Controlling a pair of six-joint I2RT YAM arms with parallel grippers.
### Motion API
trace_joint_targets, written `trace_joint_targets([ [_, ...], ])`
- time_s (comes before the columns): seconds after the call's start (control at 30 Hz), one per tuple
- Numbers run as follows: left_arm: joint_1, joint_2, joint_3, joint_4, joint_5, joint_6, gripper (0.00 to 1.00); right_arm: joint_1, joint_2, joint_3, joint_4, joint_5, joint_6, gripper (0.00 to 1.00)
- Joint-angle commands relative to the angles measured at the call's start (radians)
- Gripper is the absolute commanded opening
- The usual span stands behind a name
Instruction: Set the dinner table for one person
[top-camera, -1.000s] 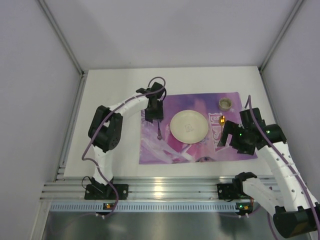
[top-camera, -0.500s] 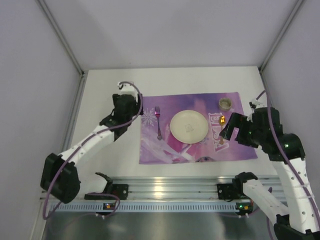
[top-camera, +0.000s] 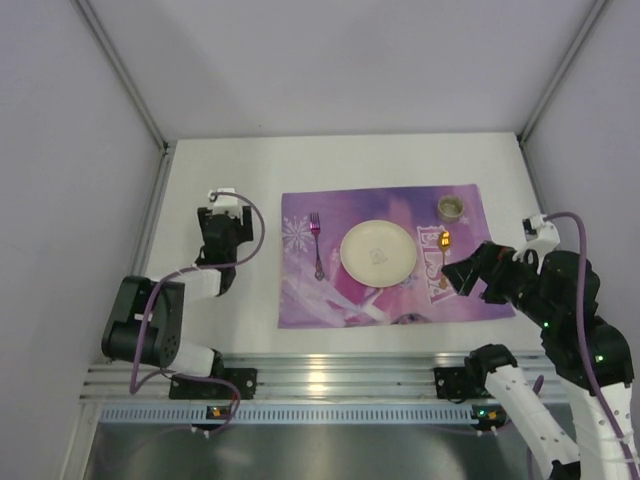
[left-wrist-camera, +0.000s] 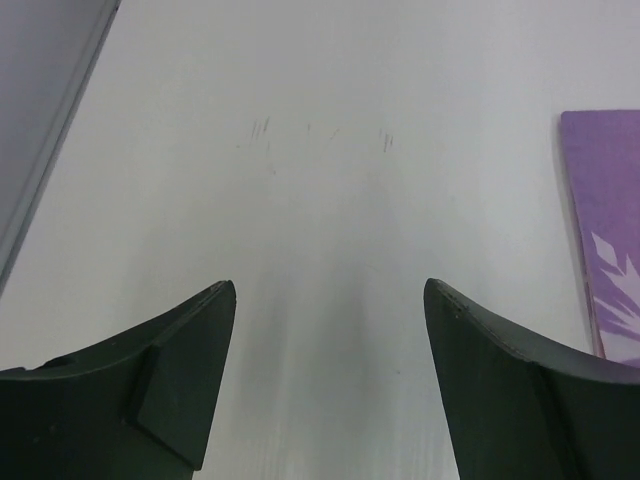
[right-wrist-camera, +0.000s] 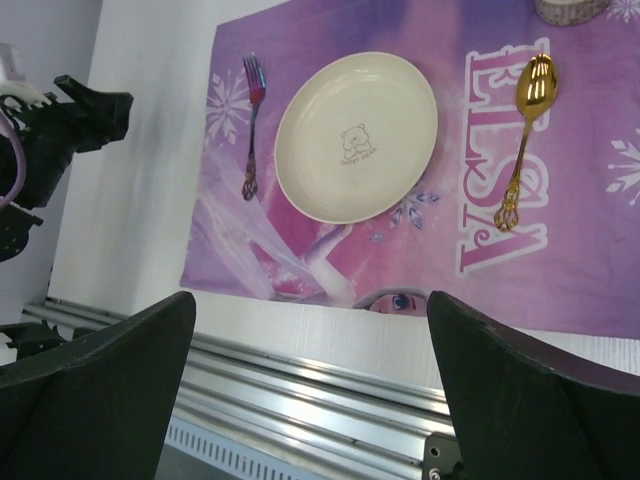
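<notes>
Dinner table (top-camera: 380, 160) was matte white and filled floor of pale-walled booth; aluminium rail (top-camera: 330, 378) ran along near edge. Purple placemat (top-camera: 335, 295) lay right of centre, carrying plate (top-camera: 378, 252), fork (top-camera: 316, 245) on its left, gold spoon (top-camera: 445, 258) on its right, small cup (top-camera: 451, 207) near far right corner. Left gripper (left-wrist-camera: 330, 300) hovered low over bare table left of placemat, jaws wide, nothing held. Right gripper (right-wrist-camera: 310, 300) hung raised over placemat's right side, jaws wide, nothing held.

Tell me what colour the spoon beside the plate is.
Gold; the spoon shows best in the right wrist view.
</notes>
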Motion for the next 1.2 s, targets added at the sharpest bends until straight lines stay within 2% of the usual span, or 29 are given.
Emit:
trace_joint_targets([
  [0.0,0.062,0.021,0.102,-0.033,0.219,-0.046,0.80,0.008,-0.027,-0.008,0.097,-0.006,-0.008,1.00],
  [0.03,0.068,0.010,0.099,-0.071,0.241,-0.041,0.80,0.007,-0.022,-0.008,0.097,-0.003,-0.006,1.00],
  [0.17,0.090,-0.071,0.003,0.020,0.272,-0.052,0.86,0.007,-0.001,-0.009,0.109,0.011,-0.002,1.00],
  [0.3,0.108,-0.107,-0.061,-0.009,0.295,-0.084,0.85,0.008,0.027,0.012,0.129,0.006,0.000,1.00],
  [0.37,0.113,-0.111,-0.141,0.110,0.295,-0.102,0.87,0.008,0.037,0.020,0.129,0.003,-0.016,1.00],
  [0.4,0.116,-0.108,-0.228,0.293,0.301,-0.102,0.89,0.007,0.040,0.021,0.129,0.003,-0.019,1.00],
  [0.43,0.119,-0.087,-0.238,0.334,0.281,-0.107,0.91,0.008,0.040,0.021,0.129,0.000,-0.023,1.00],
  [0.5,0.120,-0.076,-0.159,0.176,0.253,-0.107,0.82,0.007,0.047,0.024,0.128,-0.014,-0.034,1.00],
  [0.53,0.119,-0.073,-0.151,0.181,0.313,-0.072,0.81,0.008,0.048,0.026,0.128,-0.029,-0.036,1.00],
  [0.6,0.120,-0.059,-0.161,0.214,0.315,0.017,0.81,0.007,0.056,0.027,0.128,-0.038,-0.039,1.00],
  [0.67,0.139,-0.067,-0.178,0.246,0.281,0.033,0.87,0.007,0.066,0.032,0.128,-0.048,-0.045,1.00],
  [0.73,0.187,-0.070,-0.178,0.248,0.351,0.011,0.87,0.008,0.068,0.038,0.128,-0.044,-0.048,1.00],
  [0.83,0.189,-0.033,-0.163,0.260,0.425,-0.021,0.87,0.007,0.045,0.027,0.145,-0.046,-0.042,1.00],
  [0.97,0.186,0.172,-0.244,0.634,0.442,-0.006,0.89,0.007,0.014,0.009,0.146,-0.055,-0.046,1.00],
  [1.03,0.189,0.120,-0.157,0.407,0.411,-0.027,0.91,0.007,0.013,0.007,0.140,-0.060,-0.052,1.00],
  [1.1,0.195,0.165,-0.167,0.508,0.373,-0.029,0.95,0.008,0.004,-0.005,0.140,-0.058,-0.059,1.00],
  [1.17,0.197,0.154,-0.151,0.433,0.371,-0.062,0.97,0.007,-0.010,-0.020,0.160,-0.057,-0.063,1.00],
])
